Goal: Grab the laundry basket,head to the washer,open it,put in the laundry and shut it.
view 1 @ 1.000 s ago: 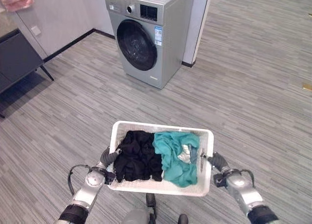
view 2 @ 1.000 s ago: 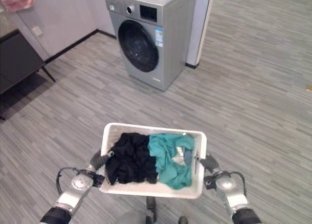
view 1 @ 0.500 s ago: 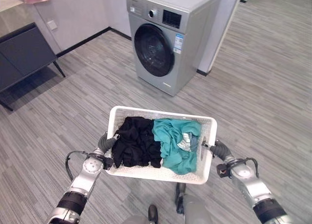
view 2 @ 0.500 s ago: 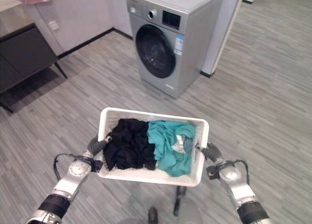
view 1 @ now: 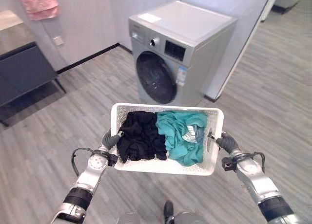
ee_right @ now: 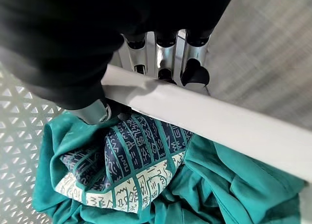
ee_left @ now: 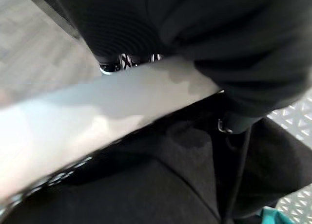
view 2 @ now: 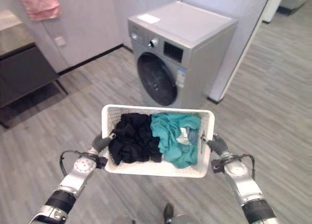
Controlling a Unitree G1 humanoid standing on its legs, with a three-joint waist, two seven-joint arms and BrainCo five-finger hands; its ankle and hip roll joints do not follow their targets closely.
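white laundry basket, laundry, shut washer

Legible text: none. The washing machine carries a blue-and-white sticker on its front, right of the door, and a white label on its top; print on both is too small to read.

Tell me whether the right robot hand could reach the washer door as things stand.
Probably not: the right robot hand is clamped on the laundry basket rim, with the basket between it and the closed washer door.
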